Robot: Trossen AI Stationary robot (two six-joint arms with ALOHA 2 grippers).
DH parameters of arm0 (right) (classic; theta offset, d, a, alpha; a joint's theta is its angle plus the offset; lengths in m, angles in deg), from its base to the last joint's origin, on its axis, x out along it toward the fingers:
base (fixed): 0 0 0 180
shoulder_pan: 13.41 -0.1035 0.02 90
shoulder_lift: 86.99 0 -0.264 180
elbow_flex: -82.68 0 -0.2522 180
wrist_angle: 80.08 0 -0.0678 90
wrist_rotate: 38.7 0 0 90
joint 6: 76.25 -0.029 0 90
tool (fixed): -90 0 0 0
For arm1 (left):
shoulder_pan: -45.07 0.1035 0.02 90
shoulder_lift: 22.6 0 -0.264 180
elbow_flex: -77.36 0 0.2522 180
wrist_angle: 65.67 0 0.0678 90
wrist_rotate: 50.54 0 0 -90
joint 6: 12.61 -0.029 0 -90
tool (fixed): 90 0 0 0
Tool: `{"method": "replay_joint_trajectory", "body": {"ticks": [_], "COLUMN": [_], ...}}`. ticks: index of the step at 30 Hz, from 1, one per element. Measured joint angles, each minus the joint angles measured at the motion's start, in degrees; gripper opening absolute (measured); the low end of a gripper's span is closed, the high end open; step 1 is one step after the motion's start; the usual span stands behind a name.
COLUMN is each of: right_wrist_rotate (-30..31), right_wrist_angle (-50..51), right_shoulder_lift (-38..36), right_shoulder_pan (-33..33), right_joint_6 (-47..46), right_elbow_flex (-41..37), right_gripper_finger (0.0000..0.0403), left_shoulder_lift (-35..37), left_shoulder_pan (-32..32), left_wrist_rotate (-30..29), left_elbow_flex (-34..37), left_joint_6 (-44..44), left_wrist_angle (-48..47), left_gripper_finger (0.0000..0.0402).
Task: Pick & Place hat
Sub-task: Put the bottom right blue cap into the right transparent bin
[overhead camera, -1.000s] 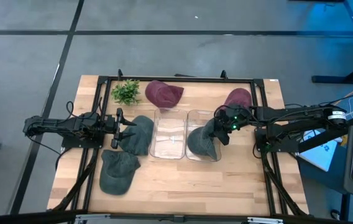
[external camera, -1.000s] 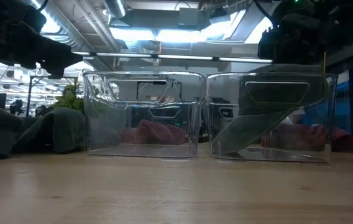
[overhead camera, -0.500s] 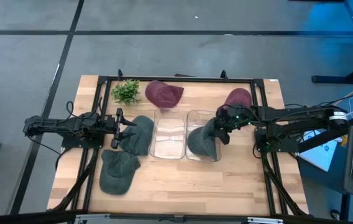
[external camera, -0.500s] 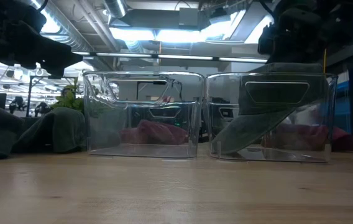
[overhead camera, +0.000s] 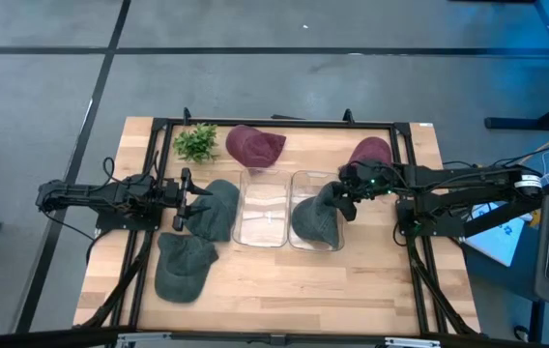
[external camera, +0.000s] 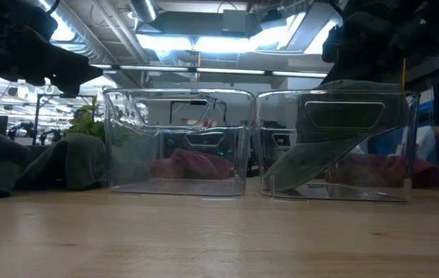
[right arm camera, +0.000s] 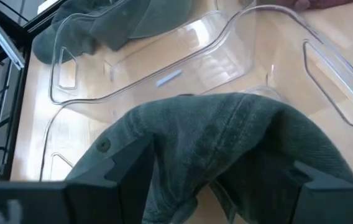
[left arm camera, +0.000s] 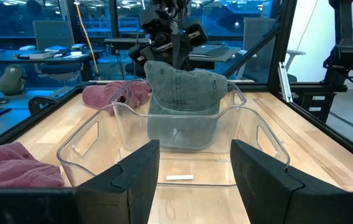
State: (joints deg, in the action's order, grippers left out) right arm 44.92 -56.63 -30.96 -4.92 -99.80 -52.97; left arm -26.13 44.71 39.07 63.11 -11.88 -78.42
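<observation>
Wooden surface (overhead camera: 274,280) carries two clear bins side by side. A grey hat (overhead camera: 315,218) is draped in the right bin (overhead camera: 303,242), released by the right end effector (overhead camera: 344,201), which is open at its rim; the left bin (overhead camera: 263,215) holds nothing. The left end effector (overhead camera: 184,201) is spread apart beside another grey hat (overhead camera: 215,207).

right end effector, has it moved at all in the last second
Yes, slightly. In the high view the right end effector has drifted up the picture, toward the maroon hat.
</observation>
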Motion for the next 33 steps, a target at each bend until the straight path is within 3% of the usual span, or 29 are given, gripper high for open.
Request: {"method": "replay_joint_trajectory", "body": {"ticks": [18,33], "right_wrist_rotate": [6.8,-16.4], "right_wrist_angle": [-0.3,17.1], "right_shoulder_lift": [-9.5,-12.2], "right_shoulder_pan": [0.0,0.0], "right_joint_6": [-0.3,-16.9], "right_elbow_flex": [0.0,0.0], "right_gripper_finger": [0.0222,0.0222], "left_shoulder_lift": [0.0,0.0], "left_shoulder_pan": [0.0,0.0], "left_wrist_rotate": [0.0,0.0], "left_elbow_flex": [0.0,0.0], "left_joint_6": [0.0,0.0], "left_wrist_angle": [0.0,0.0], "left_gripper_finger": [0.0194,0.0194]}}
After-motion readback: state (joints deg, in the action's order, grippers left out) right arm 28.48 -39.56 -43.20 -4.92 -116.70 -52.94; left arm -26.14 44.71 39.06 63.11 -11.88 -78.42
